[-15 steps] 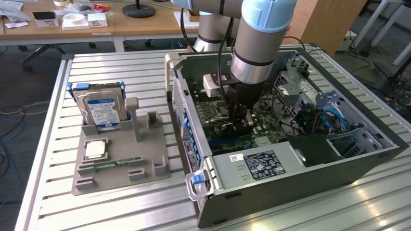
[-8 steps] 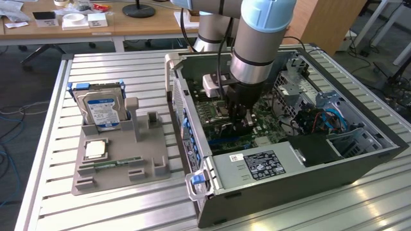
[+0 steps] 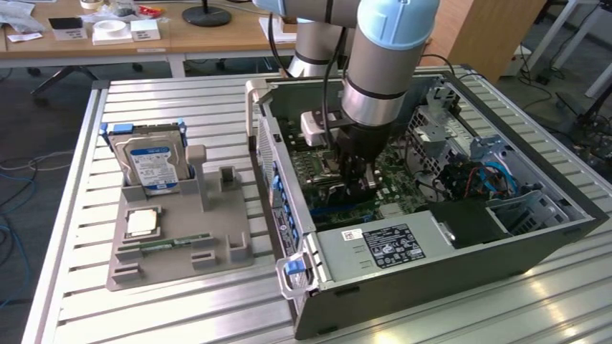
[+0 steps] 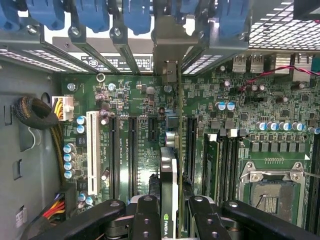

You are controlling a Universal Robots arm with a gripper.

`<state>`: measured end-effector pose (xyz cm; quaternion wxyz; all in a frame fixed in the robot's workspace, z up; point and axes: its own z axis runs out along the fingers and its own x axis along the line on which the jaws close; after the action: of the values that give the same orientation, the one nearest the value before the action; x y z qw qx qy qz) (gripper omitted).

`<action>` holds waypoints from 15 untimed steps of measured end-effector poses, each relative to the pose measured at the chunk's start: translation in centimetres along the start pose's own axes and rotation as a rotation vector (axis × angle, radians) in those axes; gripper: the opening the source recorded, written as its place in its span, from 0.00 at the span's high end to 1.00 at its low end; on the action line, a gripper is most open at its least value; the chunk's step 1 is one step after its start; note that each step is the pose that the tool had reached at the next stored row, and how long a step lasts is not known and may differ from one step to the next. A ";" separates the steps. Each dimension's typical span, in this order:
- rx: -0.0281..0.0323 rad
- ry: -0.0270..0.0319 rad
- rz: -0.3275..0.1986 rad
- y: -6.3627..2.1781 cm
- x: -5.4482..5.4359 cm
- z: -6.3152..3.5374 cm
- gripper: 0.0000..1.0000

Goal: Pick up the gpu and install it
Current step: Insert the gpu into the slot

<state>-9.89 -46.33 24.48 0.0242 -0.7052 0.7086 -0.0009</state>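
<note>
Inside the open computer case (image 3: pixel 535 236), the gripper (image 4: pixel 170 220) fingers clamp the gpu (image 4: pixel 169 175) edge-on between them, over the motherboard (image 4: pixel 150 100), apparently not yet seated.

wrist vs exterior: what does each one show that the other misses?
Wrist only: the hand shut on the gpu, card edge-on over the motherboard's expansion slots, its bracket up at the rear slot openings; white slot, empty CPU socket.

Exterior only: the gray parts tray with the hard drive upright and the memory stick standing on its long edge; power supply.

Both: the open case, motherboard, the arm's hand inside it.
</note>
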 end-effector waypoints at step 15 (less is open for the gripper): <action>-0.0002 0.0000 0.000 0.03 0.0 0.16 0.73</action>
<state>-9.92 -46.32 24.32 0.0241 -0.7052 0.7086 -0.0008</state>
